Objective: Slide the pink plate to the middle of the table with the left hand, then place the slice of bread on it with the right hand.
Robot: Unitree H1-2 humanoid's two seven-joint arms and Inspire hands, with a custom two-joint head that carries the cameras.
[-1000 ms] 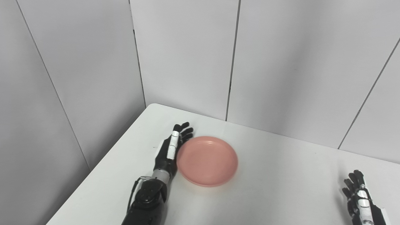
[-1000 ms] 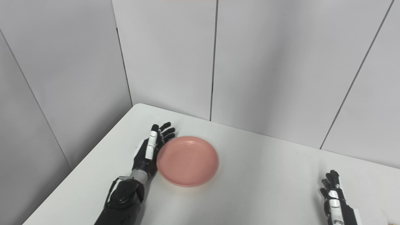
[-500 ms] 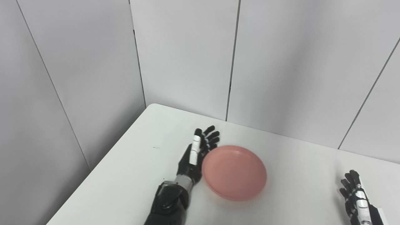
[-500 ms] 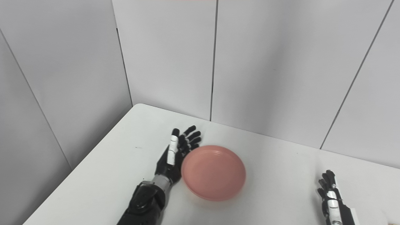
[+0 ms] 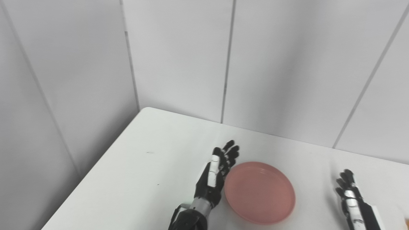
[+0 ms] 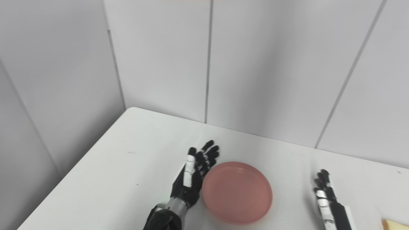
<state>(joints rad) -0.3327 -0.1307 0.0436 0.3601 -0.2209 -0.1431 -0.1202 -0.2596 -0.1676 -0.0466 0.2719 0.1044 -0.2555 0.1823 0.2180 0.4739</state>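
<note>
The empty pink plate (image 5: 259, 191) lies flat on the white table (image 5: 153, 179). My left hand (image 5: 216, 174) stands on edge with straight, spread fingers, its palm against the plate's left rim, holding nothing. Open too, my right hand (image 5: 350, 196) rests near the bottom right, a short gap to the right of the plate. A corner of the slice of bread (image 6: 396, 224) shows at the bottom right edge of the right eye view, beside the right forearm.
Grey wall panels (image 5: 179, 64) close the table's far side and left side. The table's rounded far-left corner (image 5: 145, 110) lies well beyond the left hand. A few small dark specks (image 5: 149, 152) mark the tabletop.
My left hand has pushed the pink plate to the right and nearer across the table. The camera has shifted right, bringing the bread's corner into view. The right hand has barely moved.
</note>
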